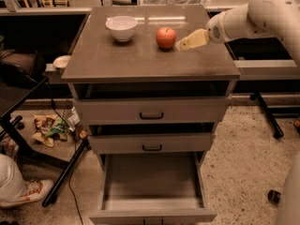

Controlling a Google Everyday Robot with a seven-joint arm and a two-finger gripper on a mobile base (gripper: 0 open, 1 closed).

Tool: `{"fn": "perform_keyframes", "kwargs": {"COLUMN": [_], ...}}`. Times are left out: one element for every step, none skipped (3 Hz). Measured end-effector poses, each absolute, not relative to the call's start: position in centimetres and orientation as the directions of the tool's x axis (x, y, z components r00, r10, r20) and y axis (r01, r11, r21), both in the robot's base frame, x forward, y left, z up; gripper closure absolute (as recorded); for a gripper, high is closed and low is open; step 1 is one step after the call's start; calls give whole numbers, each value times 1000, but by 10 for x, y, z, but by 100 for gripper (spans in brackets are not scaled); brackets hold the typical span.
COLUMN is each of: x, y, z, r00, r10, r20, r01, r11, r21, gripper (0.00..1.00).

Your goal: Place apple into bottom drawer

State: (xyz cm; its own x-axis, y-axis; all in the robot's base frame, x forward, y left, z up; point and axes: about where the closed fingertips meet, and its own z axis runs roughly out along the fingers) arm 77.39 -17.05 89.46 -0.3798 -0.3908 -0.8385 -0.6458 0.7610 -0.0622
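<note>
Upper middle: the hand (188, 41) is just right of the apple (166, 37), likely to grab it. Open or closed, I cannot tell. The bottom drawer (152, 182) is pulled out, ready

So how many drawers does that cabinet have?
3, stacked: top drawer, middle drawer under it, bottom drawer pulled open. None looks hidden. The gripper is above, close beside the apple.
</note>
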Motion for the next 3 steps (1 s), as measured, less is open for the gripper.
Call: {"fn": "perform_keyframes", "kwargs": {"x": [799,817,832], "y": [-149,-127,-108], "z": [885,878,872], "r00": [-367,-352,-332], "r10": [-336,-320,-325], "r20": [-868,-880,-885], "r01": [-642,-652,-658], "r11": [767,758,753], "r21": [-25,-15,-30], "gripper": [0,0,0]}}
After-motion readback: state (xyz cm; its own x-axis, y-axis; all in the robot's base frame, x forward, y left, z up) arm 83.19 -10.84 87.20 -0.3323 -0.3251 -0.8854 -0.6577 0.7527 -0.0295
